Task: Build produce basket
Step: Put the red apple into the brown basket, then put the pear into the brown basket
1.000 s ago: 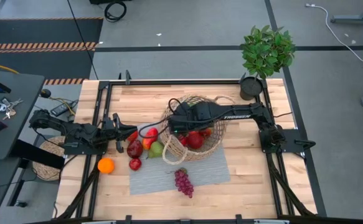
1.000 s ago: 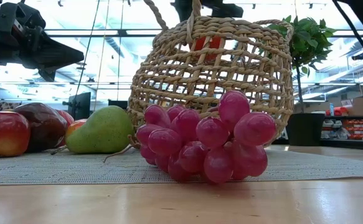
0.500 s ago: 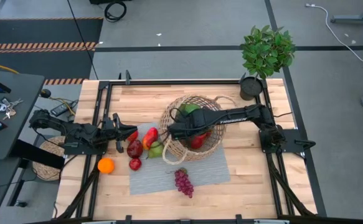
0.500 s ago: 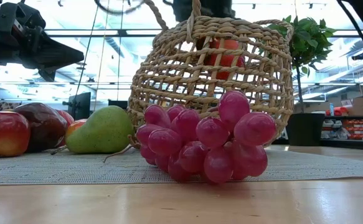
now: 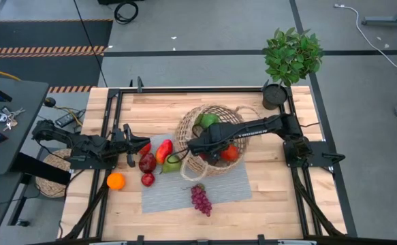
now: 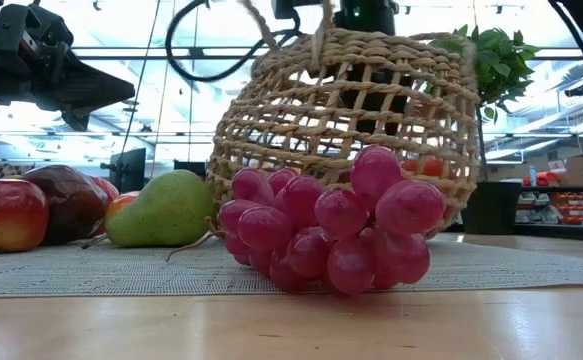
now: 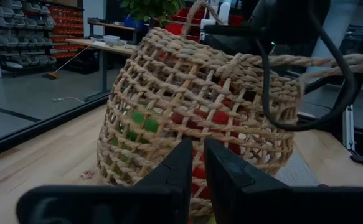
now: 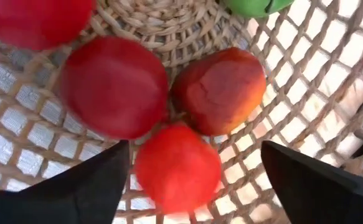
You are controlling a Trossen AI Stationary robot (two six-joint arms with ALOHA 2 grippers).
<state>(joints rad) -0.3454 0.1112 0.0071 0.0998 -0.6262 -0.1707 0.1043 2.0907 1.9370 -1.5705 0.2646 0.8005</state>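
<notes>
The wicker basket [image 5: 187, 129] stands mid-table on the far edge of a grey mat [image 5: 229, 184]. My right gripper [image 5: 199, 148] reaches down inside it, open, its fingers [image 8: 56, 186] wide on either side of a red fruit [image 8: 178, 165] without touching it. More red fruits [image 8: 113, 84] and an orange-red one [image 8: 221, 90] lie on the basket's floor, with a green fruit [image 5: 208, 120] at the far side. Left of the basket lie a pepper [image 5: 164, 150], a pear [image 6: 166, 210] and apples [image 5: 147, 162]. An orange [image 5: 116, 181] and grapes [image 6: 326, 235] lie nearer. My left gripper [image 7: 197, 168] waits shut at the table's left.
A potted plant [image 5: 290, 61] stands at the table's far right corner. A flat woven mat [image 5: 52, 173] lies off the left edge beside a dark desk [image 5: 7, 122]. Black frame rails [image 5: 109, 122] run along the table's sides. The basket's loop handle [image 5: 184, 170] hangs over the mat.
My right gripper has sunk deeper into the basket, shifting a little toward the near edge and tipping more steeply down. The orange-red fruit it carried high in the basket has been let go and now lies low at the basket's right side.
</notes>
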